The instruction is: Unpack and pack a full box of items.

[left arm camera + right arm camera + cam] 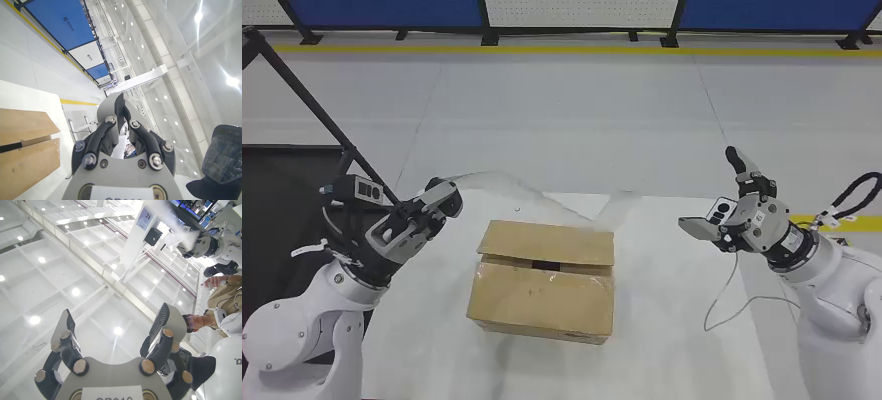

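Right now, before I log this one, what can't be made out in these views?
- Contents of the box: top view, nearly closed flaps cover them.
- Far end of the clear film in the left gripper: top view, fades against the white table.

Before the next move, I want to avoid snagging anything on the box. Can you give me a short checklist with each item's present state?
1. Grip: the left gripper is shut on the clear plastic film: ok.
2. Free gripper: the right gripper is open and holds nothing: ok.
3. Access: the flaps of the box lie nearly shut, with a narrow gap between them: not ok.
4. Support: the box sits fully on the table: ok.
5. Contents: hidden under the flaps: cannot tell.
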Controlling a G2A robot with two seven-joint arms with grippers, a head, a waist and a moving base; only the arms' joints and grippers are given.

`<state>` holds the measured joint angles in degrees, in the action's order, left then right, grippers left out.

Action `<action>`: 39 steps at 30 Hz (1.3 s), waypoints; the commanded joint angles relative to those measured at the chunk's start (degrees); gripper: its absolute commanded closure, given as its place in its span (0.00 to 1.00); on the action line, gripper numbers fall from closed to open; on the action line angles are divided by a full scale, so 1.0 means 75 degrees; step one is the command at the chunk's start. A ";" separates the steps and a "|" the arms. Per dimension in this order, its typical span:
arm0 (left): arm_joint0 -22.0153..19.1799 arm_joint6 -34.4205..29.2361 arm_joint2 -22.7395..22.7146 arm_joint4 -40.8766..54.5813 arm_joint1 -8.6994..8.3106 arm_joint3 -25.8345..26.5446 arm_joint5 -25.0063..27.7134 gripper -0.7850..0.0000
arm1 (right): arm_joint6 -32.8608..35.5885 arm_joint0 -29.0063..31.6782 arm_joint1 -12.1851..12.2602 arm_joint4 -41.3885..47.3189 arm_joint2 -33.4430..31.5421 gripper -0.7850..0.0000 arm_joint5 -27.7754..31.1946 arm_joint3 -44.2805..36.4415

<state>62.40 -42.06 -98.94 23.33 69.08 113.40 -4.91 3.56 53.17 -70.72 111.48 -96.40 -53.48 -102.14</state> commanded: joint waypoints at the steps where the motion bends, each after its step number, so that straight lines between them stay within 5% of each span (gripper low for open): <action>1: 0.0119 0.0042 -0.0054 -0.0029 -0.0023 0.0060 -0.0078 1.00 | -0.0020 0.0016 0.0011 -0.0174 0.0015 0.00 0.0301 0.0063; 7: 0.0402 -0.0117 -0.0223 -0.0614 -0.0130 0.0342 -0.0706 1.00 | 0.0005 0.0045 0.0022 -0.0204 0.0093 0.00 0.0596 0.0330; 18: 0.0439 0.0066 -0.0169 -0.0634 -0.0128 0.0356 -0.0746 1.00 | 0.0027 0.0115 0.0037 -0.0505 0.0158 0.00 0.0601 0.0110; 22: 0.0197 0.0697 0.0087 -0.0690 -0.0134 0.0360 -0.1516 1.00 | 0.0267 0.0197 0.0170 -0.2815 0.0233 0.00 0.0327 -0.0899; 26: -0.0149 0.1429 0.0324 -0.0189 -0.0106 0.0323 -0.2614 1.00 | 0.0807 0.0487 0.0430 -0.7097 0.0813 0.00 0.0435 -0.2154; 28: -0.0321 0.1885 0.0373 0.0342 -0.0079 0.0309 -0.3497 1.00 | 0.0274 0.0778 0.0506 -0.8827 0.1254 0.00 0.0743 -0.2247; 39: -0.0467 0.2101 0.0394 0.0509 -0.0080 0.0424 -0.3889 1.00 | 0.0169 0.0837 0.0494 -0.8926 0.1405 0.00 0.0891 -0.2209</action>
<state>58.90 -26.31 -95.99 27.15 68.48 116.58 -34.06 4.84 59.45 -67.02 44.62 -85.87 -46.80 -118.71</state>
